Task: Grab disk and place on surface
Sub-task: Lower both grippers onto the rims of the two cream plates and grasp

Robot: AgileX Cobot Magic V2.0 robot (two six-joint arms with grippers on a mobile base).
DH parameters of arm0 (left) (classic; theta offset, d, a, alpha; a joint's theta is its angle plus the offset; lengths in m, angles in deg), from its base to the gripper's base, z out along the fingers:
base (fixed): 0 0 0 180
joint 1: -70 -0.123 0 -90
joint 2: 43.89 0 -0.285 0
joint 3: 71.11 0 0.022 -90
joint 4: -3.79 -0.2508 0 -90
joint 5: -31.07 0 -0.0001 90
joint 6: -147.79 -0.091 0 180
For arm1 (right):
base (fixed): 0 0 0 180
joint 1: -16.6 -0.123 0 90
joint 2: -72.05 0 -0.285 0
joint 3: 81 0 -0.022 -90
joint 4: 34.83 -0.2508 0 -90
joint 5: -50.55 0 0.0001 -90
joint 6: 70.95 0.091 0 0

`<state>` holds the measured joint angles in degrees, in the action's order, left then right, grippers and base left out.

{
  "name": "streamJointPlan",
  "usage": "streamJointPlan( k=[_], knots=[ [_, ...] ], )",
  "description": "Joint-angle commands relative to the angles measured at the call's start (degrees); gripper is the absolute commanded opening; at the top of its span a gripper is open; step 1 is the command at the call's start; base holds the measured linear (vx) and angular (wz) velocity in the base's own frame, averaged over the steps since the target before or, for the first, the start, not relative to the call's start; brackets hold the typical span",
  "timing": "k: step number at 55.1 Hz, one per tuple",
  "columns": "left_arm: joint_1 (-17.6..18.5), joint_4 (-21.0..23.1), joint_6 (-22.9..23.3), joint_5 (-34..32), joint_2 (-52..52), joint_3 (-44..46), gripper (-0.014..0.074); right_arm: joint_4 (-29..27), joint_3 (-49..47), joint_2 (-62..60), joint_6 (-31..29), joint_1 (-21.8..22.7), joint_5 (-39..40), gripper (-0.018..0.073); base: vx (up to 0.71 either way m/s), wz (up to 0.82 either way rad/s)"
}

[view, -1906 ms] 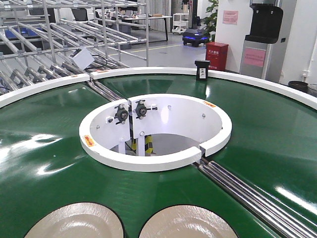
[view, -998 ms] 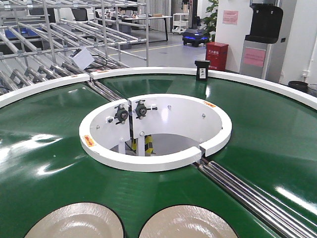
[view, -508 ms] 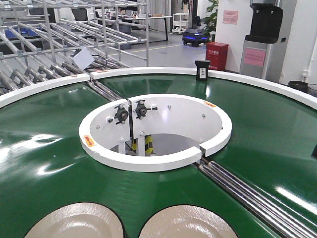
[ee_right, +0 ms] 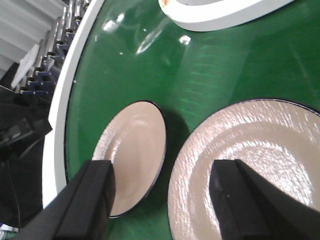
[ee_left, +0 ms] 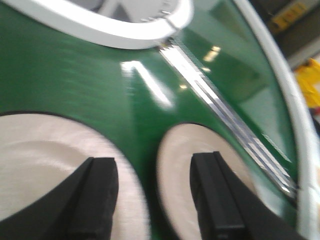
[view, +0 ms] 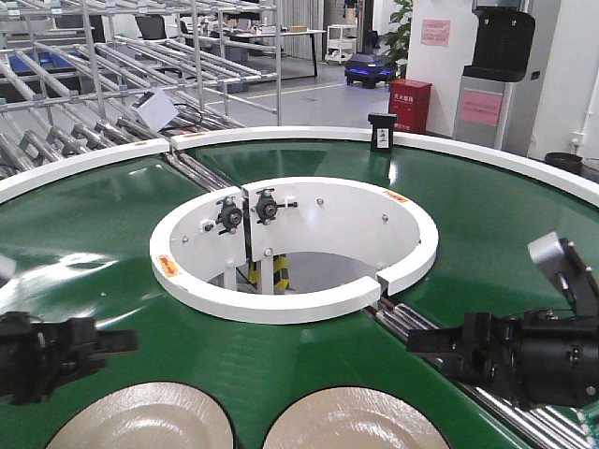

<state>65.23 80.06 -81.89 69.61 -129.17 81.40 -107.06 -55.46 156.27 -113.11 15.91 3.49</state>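
Observation:
Two beige disks lie on the green conveyor surface (view: pixel 84 281) at the near edge: a left disk (view: pixel 140 419) and a right disk (view: pixel 356 423). My left gripper (view: pixel 124 342) hovers open just above and behind the left disk. My right gripper (view: pixel 419 342) hovers open to the right of the right disk, over the steel rollers. In the left wrist view the open left gripper (ee_left: pixel 156 200) straddles the gap between the left disk (ee_left: pixel 40 160) and the right disk (ee_left: pixel 180 165). The right wrist view shows the open right gripper (ee_right: pixel 165 200) above the same disks (ee_right: pixel 137 150) (ee_right: pixel 250 155). Neither holds anything.
A raised white ring (view: pixel 281 311) surrounds the central opening with its bearings. Steel rollers (view: pixel 487 374) cross the belt at right. A black box (view: pixel 382 132) sits on the outer white rim (view: pixel 487 154). Roller racks (view: pixel 112 75) stand at back left.
Both arms have come into the front view from the lower corners; earlier only the belt and disks showed. The disks have not moved.

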Motion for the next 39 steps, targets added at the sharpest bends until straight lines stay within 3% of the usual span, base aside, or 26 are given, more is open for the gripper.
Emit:
streamJointPlan(
  k=[1, 10, 11, 18, 22, 27, 35, 39],
  knots=[
    [-4.52, -0.41, -0.13, 0.32, -0.93, 1.90, 0.0447, -0.89, -1.98, -1.18, -1.14, 0.33, -0.06, 0.0466, 0.00, 0.00],
    [-12.36, -8.00, -0.13, 0.13, -5.12, 1.90, 0.0447, 1.67, -1.98, -1.18, -1.19, 0.33, 1.91, 0.0466, 0.00, 0.00],
    [-14.51, -12.46, -0.82, 0.06, -7.99, 1.90, 0.0446, 3.34, -1.98, -1.18, -1.19, 0.33, 3.70, 0.0466, 0.00, 0.00],
    [-14.98, -17.06, -3.61, 3.34, -12.90, 1.90, 0.0446, 3.50, -1.98, -1.18, -1.19, 0.33, 4.61, 0.0466, 0.00, 0.00],
    [-14.98, -17.42, -5.00, 4.89, -16.16, 1.90, 0.0446, 4.00, -1.98, -1.18, -1.43, 0.33, 5.58, 0.0466, 0.00, 0.00],
    [-14.98, -14.18, -7.13, 7.10, -19.94, 1.90, 0.0446, 5.82, -1.98, -1.18, -1.66, 0.33, 6.91, 0.0466, 0.00, 0.00],
    [-14.45, -0.67, -16.98, 18.63, -27.12, 1.90, 0.0398, 6.49, -1.98, -1.18, -1.66, 0.33, 7.27, 0.0466, 0.00, 0.00],
    [-14.12, 3.70, -18.20, 21.99, -29.92, 1.90, 0.0323, 6.49, -1.98, -1.18, -1.66, 0.33, 7.27, 0.0466, 0.00, 0.00]
  ],
)
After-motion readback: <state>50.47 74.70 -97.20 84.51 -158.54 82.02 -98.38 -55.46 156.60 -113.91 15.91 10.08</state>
